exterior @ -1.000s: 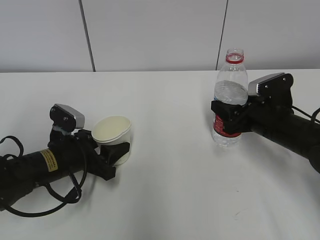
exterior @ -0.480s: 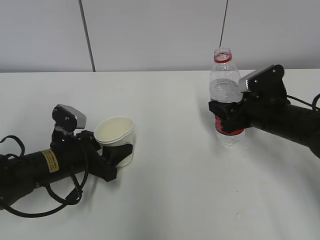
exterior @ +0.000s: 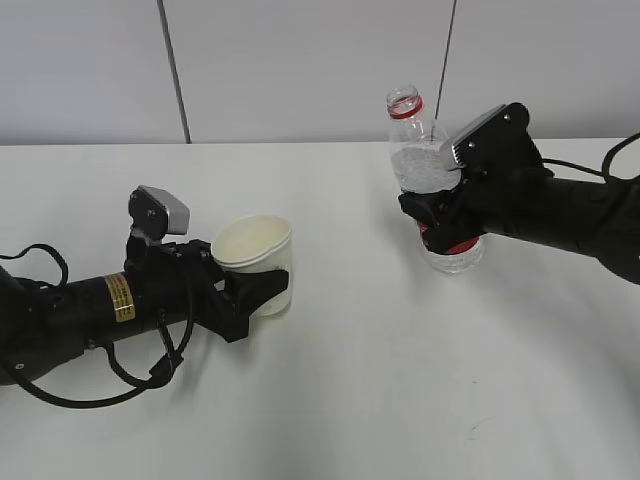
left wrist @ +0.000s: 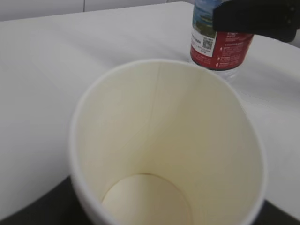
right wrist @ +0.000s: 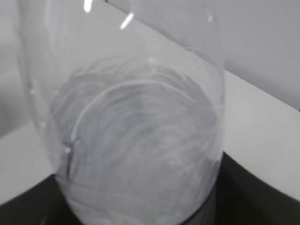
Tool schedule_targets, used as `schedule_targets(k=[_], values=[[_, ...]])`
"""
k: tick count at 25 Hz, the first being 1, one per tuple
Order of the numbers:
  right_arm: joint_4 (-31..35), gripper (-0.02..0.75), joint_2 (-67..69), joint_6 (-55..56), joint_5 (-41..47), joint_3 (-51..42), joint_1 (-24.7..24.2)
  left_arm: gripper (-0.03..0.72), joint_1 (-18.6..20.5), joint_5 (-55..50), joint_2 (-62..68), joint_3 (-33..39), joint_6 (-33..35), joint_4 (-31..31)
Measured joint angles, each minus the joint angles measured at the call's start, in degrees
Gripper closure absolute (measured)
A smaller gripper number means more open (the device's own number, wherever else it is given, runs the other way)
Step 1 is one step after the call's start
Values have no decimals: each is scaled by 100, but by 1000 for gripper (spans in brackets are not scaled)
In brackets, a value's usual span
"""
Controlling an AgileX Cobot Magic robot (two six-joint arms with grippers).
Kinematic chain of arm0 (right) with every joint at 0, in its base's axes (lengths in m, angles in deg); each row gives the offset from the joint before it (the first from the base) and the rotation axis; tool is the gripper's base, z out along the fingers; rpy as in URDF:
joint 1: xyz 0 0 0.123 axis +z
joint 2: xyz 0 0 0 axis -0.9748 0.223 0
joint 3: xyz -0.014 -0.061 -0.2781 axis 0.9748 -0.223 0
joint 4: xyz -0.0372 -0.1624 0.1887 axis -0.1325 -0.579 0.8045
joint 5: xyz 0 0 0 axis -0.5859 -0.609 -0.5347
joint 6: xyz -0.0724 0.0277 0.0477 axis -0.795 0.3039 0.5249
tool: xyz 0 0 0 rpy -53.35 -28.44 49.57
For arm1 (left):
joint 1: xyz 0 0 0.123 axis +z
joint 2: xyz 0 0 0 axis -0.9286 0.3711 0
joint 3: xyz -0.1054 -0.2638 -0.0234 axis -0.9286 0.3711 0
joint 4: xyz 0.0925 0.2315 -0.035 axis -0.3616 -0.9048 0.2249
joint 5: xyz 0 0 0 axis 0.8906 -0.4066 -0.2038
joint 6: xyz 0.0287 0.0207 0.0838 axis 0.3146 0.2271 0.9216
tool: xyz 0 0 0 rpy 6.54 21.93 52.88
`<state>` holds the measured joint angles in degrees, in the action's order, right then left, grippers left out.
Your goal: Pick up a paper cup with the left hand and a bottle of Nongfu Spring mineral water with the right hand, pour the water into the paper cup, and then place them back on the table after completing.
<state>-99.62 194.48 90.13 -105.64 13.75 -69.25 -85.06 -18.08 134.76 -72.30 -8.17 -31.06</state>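
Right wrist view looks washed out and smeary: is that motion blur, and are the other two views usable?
Right wrist view: bottle fills the frame, soft and grey, with small glare streaks on top. Left wrist view: paper cup rim slightly soft; bottle label readable as red. Exterior view: even light, faint shadows on the table.

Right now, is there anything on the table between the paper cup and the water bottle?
No. In the exterior view, only bare white table lies between the paper cup and the bottle.
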Motion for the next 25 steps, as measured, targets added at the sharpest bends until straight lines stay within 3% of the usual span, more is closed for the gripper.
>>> schedule_targets(k=[15,25], values=[[-1069,287,-98,-12,1143,890,139,288,-102,-388,4,-993,-721,-959],[-1750,288,-114,-12,1350,1156,139,288,-344,-918,42,-1466,-795,-1089]])
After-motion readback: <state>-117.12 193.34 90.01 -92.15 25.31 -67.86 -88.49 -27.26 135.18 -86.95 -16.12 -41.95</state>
